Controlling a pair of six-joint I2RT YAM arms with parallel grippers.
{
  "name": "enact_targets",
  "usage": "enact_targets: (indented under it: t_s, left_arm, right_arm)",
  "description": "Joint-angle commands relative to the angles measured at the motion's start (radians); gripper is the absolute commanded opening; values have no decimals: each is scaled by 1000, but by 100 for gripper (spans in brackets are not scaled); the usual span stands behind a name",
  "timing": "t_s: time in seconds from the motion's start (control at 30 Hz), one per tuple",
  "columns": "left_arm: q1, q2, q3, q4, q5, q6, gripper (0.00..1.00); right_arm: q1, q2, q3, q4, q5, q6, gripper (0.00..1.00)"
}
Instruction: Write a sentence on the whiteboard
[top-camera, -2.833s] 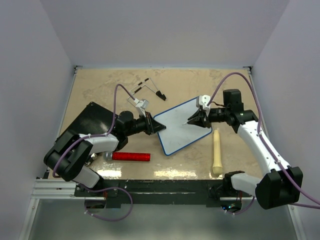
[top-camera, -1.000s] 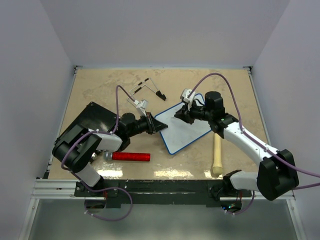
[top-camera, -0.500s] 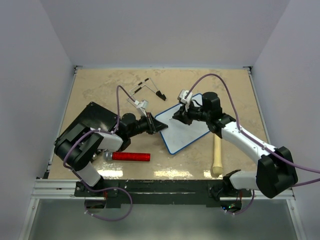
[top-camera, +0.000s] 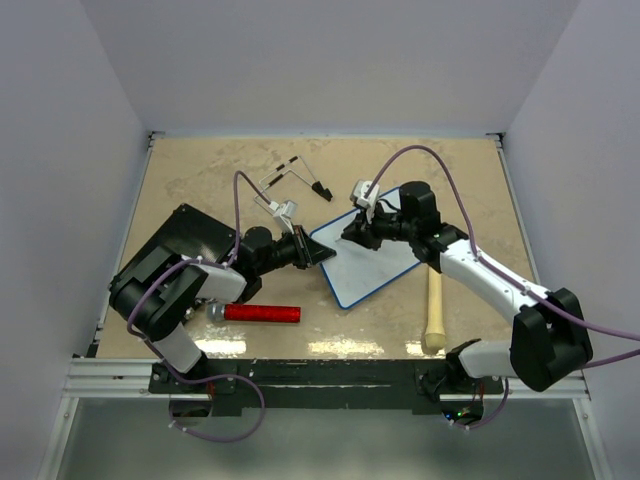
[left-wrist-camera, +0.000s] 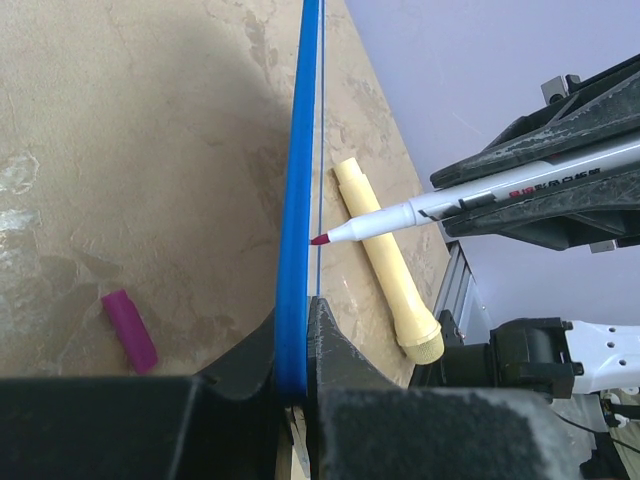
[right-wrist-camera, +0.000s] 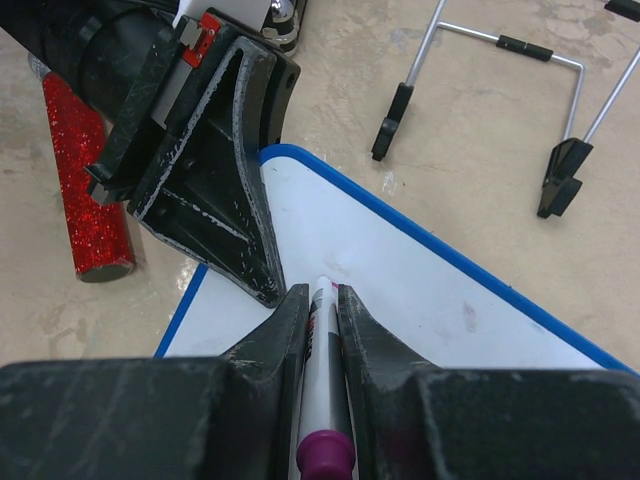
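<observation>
1. Whiteboard is held skewed above the table with one corner pointing at the left arm. Same spot as 2.8 s ago.
2. Left gripper is still clamped on that left corner. Left wrist view shows the jaws pinching the blue rim edge-on.
3. Right gripper is closed around the marker, barrel running between the fingers.
4. Change: 2.8 s ago the right gripper was over the whiteboard's far-right part. It has since moved a little left and is now just beside the left gripper.
5. Marker tip sits right at the whiteboard's white face near the clamped corner. Can't tell if it's actually touching.
6. Right wrist view: the face is white, with one faint smudge right of the marker.
7. Others, relative to the whiteboard, all unmoved:
   - wooden pin just off the right edge
   - red glitter cylinder off the near-left side
   - black slab further left
   - wire stand beyond the far-left edge
8. Purple cap lies on the table, on the opposite side of the whiteboard's edge from the marker.
</observation>
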Motion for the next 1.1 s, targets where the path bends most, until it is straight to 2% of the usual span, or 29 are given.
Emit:
enact_targets:
  t_s: [0.0,0.3,0.67,1.07]
  left_arm:
    - [-17,-30,34,89,13,34,0]
    - [-16,-37,39,71,4,46,0]
    - [-16,-45,31,66,2,54,0]
    - [-14,-53,30,61,1,58,0]
  right_arm:
    - [6,14,44,-70,-15,-57,0]
    - [8,19,64,-148,-14,-108,0]
    - [5,-3,64,-147,89,-87,0]
    - [-6,-15,68,-191,123,-106,0]
